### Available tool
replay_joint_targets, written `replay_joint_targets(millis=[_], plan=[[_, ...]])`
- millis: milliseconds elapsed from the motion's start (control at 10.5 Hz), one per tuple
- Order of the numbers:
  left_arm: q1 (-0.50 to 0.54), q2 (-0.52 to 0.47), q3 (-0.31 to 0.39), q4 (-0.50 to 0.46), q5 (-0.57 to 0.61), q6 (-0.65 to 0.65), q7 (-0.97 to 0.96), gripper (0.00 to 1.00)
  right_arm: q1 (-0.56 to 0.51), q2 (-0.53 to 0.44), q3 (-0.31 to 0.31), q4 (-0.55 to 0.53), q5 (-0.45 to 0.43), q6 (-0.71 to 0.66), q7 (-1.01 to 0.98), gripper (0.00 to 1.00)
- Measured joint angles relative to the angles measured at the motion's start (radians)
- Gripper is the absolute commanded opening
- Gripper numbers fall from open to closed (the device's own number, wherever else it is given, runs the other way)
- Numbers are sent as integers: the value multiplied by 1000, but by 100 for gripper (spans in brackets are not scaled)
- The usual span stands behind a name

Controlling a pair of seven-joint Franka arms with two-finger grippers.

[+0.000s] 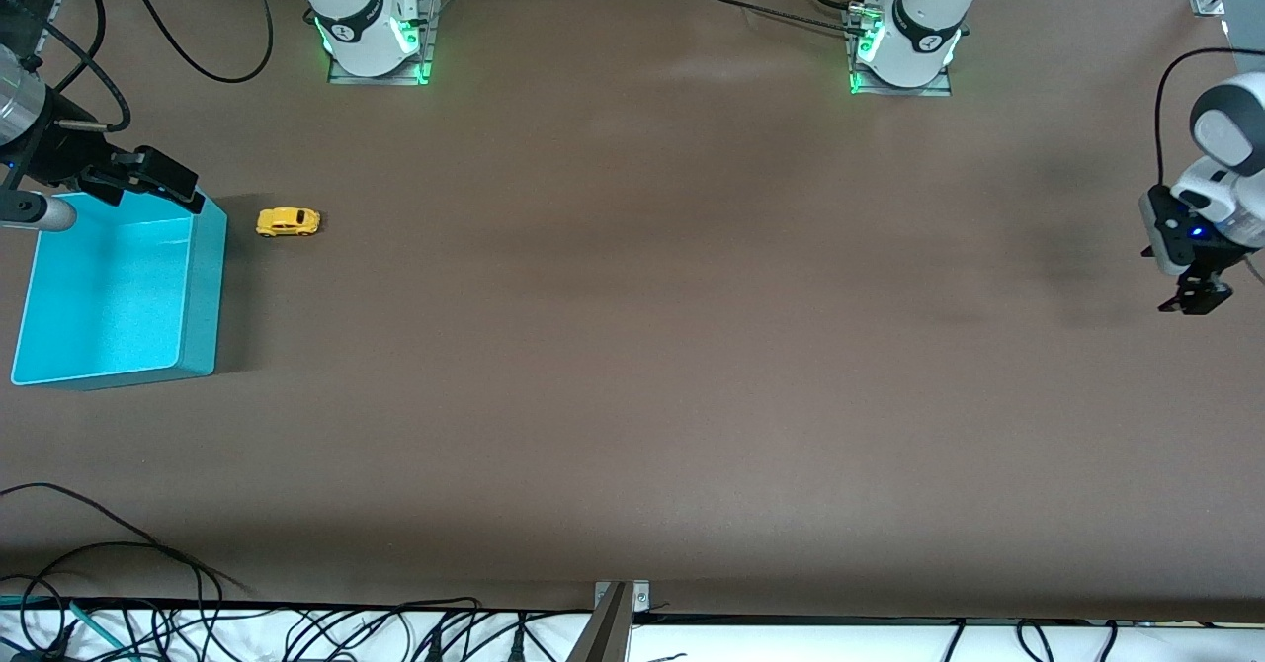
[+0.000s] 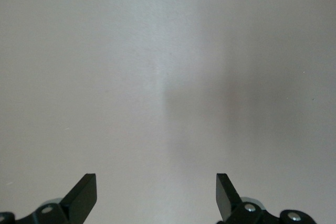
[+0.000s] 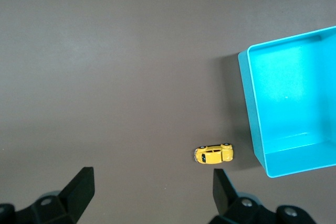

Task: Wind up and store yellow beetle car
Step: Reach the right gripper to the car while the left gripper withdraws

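Yellow beetle car [image 1: 289, 222]: on its wheels on the brown table [image 1: 632, 346], near the right arm's end, just beside the turquoise bin [image 1: 203, 287] but not touching it; nothing grips it.
Car's long axis: runs along the table's length, one end toward the bin's side wall, the other toward the left arm's end. Which end is the nose I cannot tell.
Turquoise bin: at the right arm's edge of the table, nothing showing on its floor.
Right gripper [image 1: 158, 180]: up in the air over the bin's corner nearest the robot bases, fingers spread apart, holding nothing.
Left gripper [image 1: 1196, 298]: hangs over the left arm's edge of the table, well apart from the car; fingers wide apart, nothing between them.
Right wrist view: shows car [image 3: 214, 153] and bin [image 3: 252, 108] side by side below its fingers [image 3: 79, 187].
Left wrist view: only bare table [image 2: 168, 77] between its fingers [image 2: 84, 192]; neither car nor bin.
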Motion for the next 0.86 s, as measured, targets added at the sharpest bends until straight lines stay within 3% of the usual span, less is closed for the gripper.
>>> replay_joint_targets(millis=[573, 859], plan=[[-89, -240, -2, -17, -2, -96, -15, 100, -19, 147, -14, -8, -1, 32, 254, 100], [-94, -293, 0, 60, -67, -265, -225, 100, -17, 187, -14, -58, -1, 82, 499, 100]])
